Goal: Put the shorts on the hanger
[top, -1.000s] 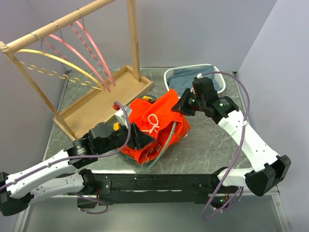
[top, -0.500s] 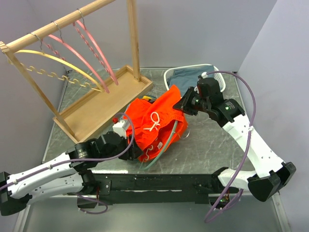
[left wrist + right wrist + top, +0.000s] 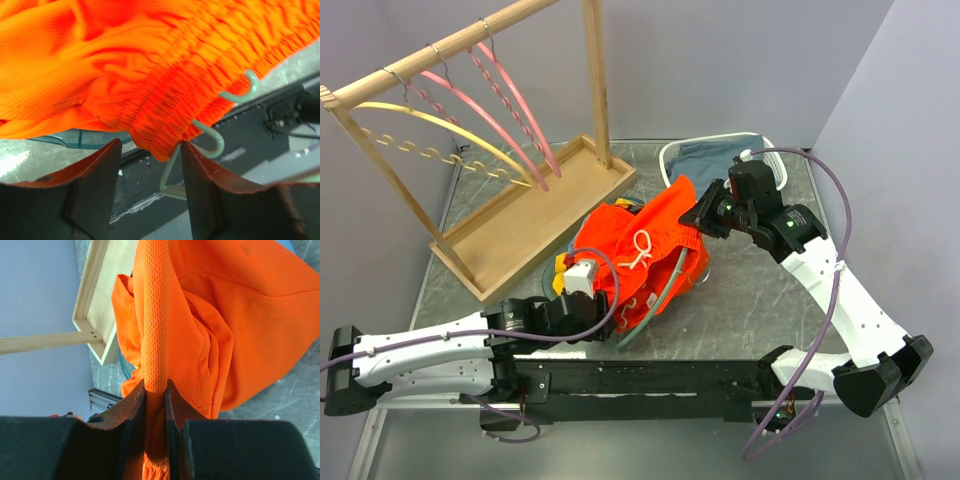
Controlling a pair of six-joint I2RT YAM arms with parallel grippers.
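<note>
Two tools are in play. The right tool (image 3: pixel 155 390) has its fingers pressed together on a thick fold of the shorts (image 3: pixel 210 340), and the cloth rises from between them in a tight ridge. From above, we see that this grip holds the far right corner of the heap up in a peak. The left tool (image 3: pixel 151 146) stands spread at the near left edge of the heap. The lowest edge of the gathered waistband (image 3: pixel 200 60) hangs just between its tips, and nothing is pinched there.

The shorts are bright orange-red in a fine mesh weave. They have a ruched elastic waistband, and a white drawstring (image 3: pixel 642 250) lies in a loose bow on top. They sit bunched in the middle of the grey marbled tabletop (image 3: pixel 750 300).

The hanger (image 3: pixel 207 129) is thin and pale green, and the cloth hides much of it. Two of its hooked notches poke out just below the waistband. From above, a curved length of it runs out from under the near side of the shorts towards the tabletop's near edge. We cannot tell whether it passes through the waistband.

At the far left, a wooden rack (image 3: pixel 520 215) carries pink hangers (image 3: pixel 532 115) and a yellow hanger (image 3: pixel 470 137). Behind the right tool, a white basket (image 3: pixel 715 140) holds a blue-grey cloth (image 3: pixel 705 160).
</note>
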